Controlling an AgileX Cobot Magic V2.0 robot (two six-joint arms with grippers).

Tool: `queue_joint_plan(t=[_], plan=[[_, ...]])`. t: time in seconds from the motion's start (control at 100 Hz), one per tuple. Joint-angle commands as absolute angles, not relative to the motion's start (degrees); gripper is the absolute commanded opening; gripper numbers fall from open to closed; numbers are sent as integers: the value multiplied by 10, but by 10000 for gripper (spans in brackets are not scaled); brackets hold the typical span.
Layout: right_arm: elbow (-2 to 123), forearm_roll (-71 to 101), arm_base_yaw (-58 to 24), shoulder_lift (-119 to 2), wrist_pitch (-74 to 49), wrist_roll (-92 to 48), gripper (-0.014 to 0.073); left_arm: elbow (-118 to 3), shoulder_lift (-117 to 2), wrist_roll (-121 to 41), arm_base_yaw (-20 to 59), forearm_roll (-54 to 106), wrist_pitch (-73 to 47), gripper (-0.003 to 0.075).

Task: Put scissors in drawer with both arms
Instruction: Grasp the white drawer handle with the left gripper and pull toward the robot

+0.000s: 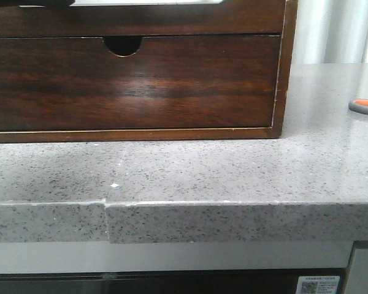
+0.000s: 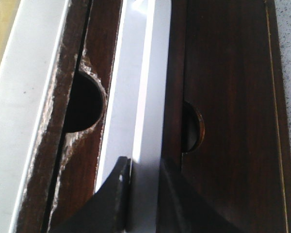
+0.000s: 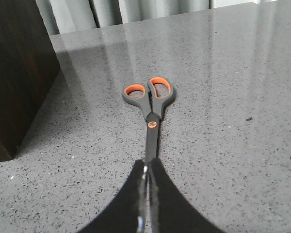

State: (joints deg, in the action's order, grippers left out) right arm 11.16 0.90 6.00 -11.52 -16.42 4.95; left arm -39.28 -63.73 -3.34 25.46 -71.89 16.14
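Observation:
The scissors (image 3: 149, 99), orange handles edged in grey, lie flat on the speckled counter to the right of the cabinet. Only their handles show at the right edge of the front view (image 1: 365, 105). My right gripper (image 3: 148, 164) is shut and empty near the tip of their closed blades. The drawer (image 1: 172, 21) is the upper dark wooden front, cut off at the top of the front view. My left gripper (image 2: 144, 167) is over the cabinet. Its fingers (image 2: 117, 194) stand close on either side of a pale grey-white strip (image 2: 145, 73) at the drawer's front, which fills the gap between them. Only a dark part of my left arm shows in the front view.
Below the drawer is a second drawer (image 1: 172, 86) with a small half-round notch (image 1: 122, 45). The cabinet's side wall (image 3: 19, 68) stands close to the scissors. The grey stone counter (image 1: 233, 165) ends in a front edge with a seam (image 1: 106, 211).

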Motion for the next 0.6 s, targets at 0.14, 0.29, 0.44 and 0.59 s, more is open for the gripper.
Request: queue_joint_plan(t=[0.14,0.29,0.44,0.59], plan=[[129,8,59,-125,-116,48,-61,-403,-628,29,260,-692,192,-22],[129,8,59,-125,-116,48,-61,-381,-607,29,260,-692,212,-22],[129,8,59,-125,-116,48,-61,-357,-574,29,260,-692,223,-22],[129,8,59,-125,-116,48,-61,-329,-531,29,260,-692,236,-22]])
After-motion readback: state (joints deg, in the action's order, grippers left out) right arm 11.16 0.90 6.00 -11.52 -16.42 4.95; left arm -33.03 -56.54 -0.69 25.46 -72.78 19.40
